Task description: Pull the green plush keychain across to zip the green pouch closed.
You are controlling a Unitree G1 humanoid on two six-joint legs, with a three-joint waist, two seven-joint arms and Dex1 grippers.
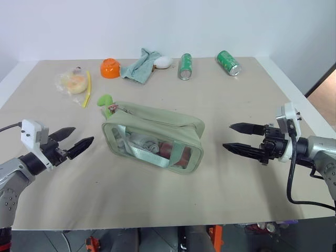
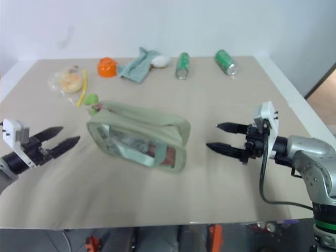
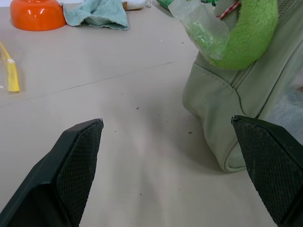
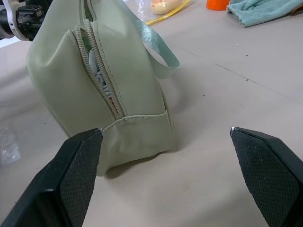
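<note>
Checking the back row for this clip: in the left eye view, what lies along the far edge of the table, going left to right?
Clear bag with yellow items → yellow strip → orange bowl → teal cloth → white object → green can → second green can.

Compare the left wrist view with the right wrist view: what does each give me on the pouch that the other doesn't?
Left wrist alone: the green plush keychain curled over the green pouch at its near end.
Right wrist alone: the zipper gaping open along the top, with a pale strap hanging down the side.
Both: the pouch, the orange bowl, the teal cloth, the yellow strip, and open fingers short of the pouch.
</note>
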